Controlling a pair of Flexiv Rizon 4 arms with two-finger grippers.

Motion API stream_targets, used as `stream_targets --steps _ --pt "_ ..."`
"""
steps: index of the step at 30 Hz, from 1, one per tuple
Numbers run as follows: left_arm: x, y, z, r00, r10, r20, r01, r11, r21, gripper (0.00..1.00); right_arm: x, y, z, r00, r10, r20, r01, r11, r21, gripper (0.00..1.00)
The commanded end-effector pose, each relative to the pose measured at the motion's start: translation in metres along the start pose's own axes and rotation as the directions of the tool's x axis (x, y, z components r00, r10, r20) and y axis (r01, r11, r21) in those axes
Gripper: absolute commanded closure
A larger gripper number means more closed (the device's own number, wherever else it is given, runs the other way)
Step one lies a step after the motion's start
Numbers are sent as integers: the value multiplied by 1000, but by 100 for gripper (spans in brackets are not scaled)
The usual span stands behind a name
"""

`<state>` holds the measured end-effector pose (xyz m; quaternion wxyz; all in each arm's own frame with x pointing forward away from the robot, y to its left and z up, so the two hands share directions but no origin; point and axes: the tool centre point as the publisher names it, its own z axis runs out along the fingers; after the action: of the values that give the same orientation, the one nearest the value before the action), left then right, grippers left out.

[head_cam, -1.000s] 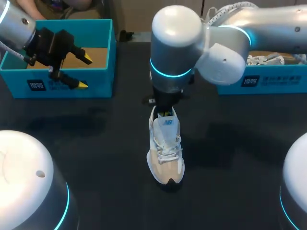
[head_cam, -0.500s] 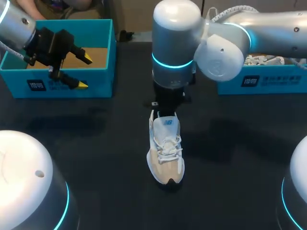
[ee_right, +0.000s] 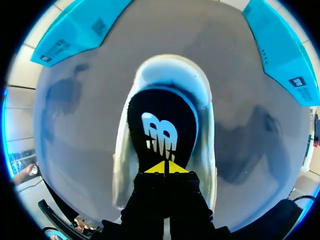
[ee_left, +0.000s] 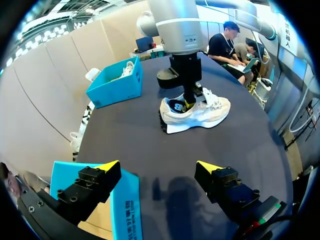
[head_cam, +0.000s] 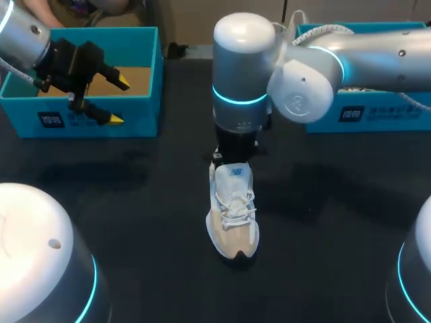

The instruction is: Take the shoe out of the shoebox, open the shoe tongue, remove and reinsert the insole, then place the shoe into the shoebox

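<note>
Right wrist view: black insole [ee_right: 160, 112] inside shoe [ee_right: 170, 75]

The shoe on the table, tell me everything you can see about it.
The shoe is a low sneaker with a white upper, beige panels toward the toe, white laces across the top and a pale sole. It stands upright on its sole on the dark table, toe toward the robot, heel away. Its opening shows a dark insole with a pale logo. The right gripper, tips together, reaches down into that opening at the insole. Nothing else touches the shoe.
</note>
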<state>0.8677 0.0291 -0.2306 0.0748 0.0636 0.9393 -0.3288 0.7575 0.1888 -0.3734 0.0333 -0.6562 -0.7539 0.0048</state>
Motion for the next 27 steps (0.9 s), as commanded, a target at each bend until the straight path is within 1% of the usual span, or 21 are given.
stream_targets --steps 1,7,9,11,15,18,20,21,22,23,27 --pt "0 -1 -1 1000 -1 -2 1 1000 -4 0 0 4 11 1000 -2 4 2 1000 22 100" --pt "0 -1 -1 1000 -1 -2 1 1000 -4 0 -3 6 21 1000 -12 16 11 999 38 100" --pt "0 -1 -1 1000 -1 -2 1 1000 -4 0 -2 7 20 1000 -15 22 15 999 37 100" --pt "0 -1 -1 1000 -1 -2 1 1000 -4 0 -2 8 15 999 -16 33 15 1000 27 100" --pt "0 -1 -1 1000 -1 -2 1 1000 -4 0 -2 12 1 998 -6 62 8 1000 -27 100" --pt "0 -1 -1 1000 -1 -2 1 1000 -4 0 -3 18 -6 997 9 81 -2 996 -88 100" --pt "0 -1 -1 1000 -1 -2 1 1000 -4 0 -4 22 -4 994 9 106 3 994 -111 100" --pt "0 -1 -1 1000 -1 -2 1 1000 -4 0 -4 25 -2 993 13 117 4 990 -142 100" --pt "0 -1 -1 1000 -1 -2 1 1000 -4 0 -4 27 -1 991 10 134 9 990 -140 100" --pt "0 -1 -1 1000 -1 -2 1 1000 -4 0 -4 29 1 990 14 140 9 987 -163 100" --pt "0 -1 -1 1000 -1 -2 1 1000 -4 0 -4 38 7 984 19 177 18 978 -206 100"
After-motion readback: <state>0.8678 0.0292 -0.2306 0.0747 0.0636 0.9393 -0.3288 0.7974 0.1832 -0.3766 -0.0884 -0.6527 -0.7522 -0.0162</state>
